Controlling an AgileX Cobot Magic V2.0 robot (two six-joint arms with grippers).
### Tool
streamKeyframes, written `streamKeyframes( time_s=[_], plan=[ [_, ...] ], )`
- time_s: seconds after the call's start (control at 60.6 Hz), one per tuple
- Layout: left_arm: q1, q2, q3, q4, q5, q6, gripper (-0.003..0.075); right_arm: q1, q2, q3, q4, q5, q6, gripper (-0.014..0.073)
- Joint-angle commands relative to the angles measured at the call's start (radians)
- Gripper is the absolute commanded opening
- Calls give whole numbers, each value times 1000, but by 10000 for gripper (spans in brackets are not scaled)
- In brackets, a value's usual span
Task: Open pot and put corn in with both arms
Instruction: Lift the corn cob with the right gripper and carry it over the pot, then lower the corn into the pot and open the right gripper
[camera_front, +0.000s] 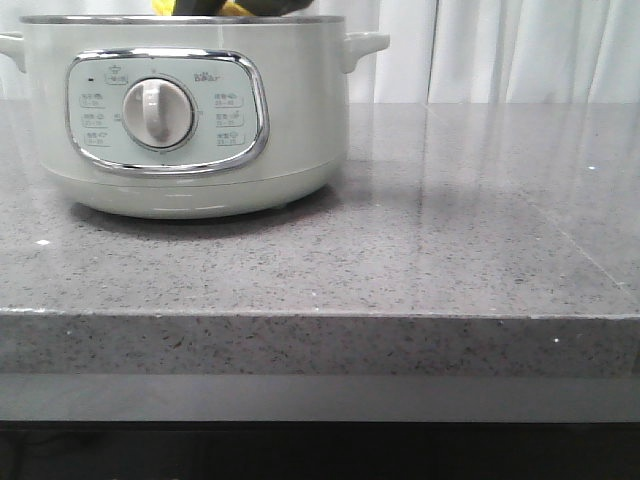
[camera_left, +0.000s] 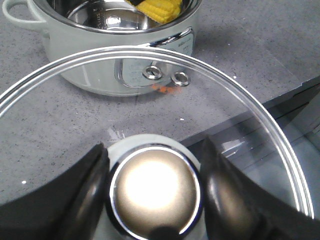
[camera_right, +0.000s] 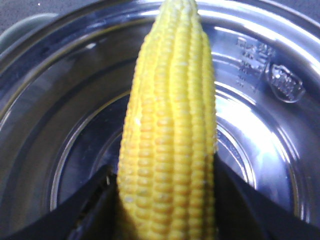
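The pale green-white pot stands open at the left of the counter, its dial panel facing me. My right gripper is opening to let go of the yellow corn, lengthwise over the pot's steel bowl. In the front view, only dark bits of this gripper and yellow corn show above the pot's rim. My left gripper is shut on the chrome knob of the glass lid and holds it off the pot, near the counter's front edge. The corn shows inside the pot there.
The grey speckled counter stretches right of the pot, with its front edge near me. White curtains hang behind. The pot's side handles stick out. The left arm is out of the front view.
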Motion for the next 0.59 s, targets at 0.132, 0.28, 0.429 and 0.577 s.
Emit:
streamKeyframes(
  time_s=[0.132, 0.28, 0.429, 0.577],
  plan=[
    [-4, 4, -32, -36, -121, -4, 251, -1, -64, -49, 9, -43, -13, 479],
    [-4, 4, -32, -36, -121, -4, 251, -1, -64, -49, 9, -34, -13, 478],
    [-4, 4, -32, -36, -121, -4, 251, -1, -64, -49, 9, -34, -12, 445],
    [-4, 4, -32, -36, -121, -4, 251, -1, -71, -49, 9, -34, -12, 211]
  ],
)
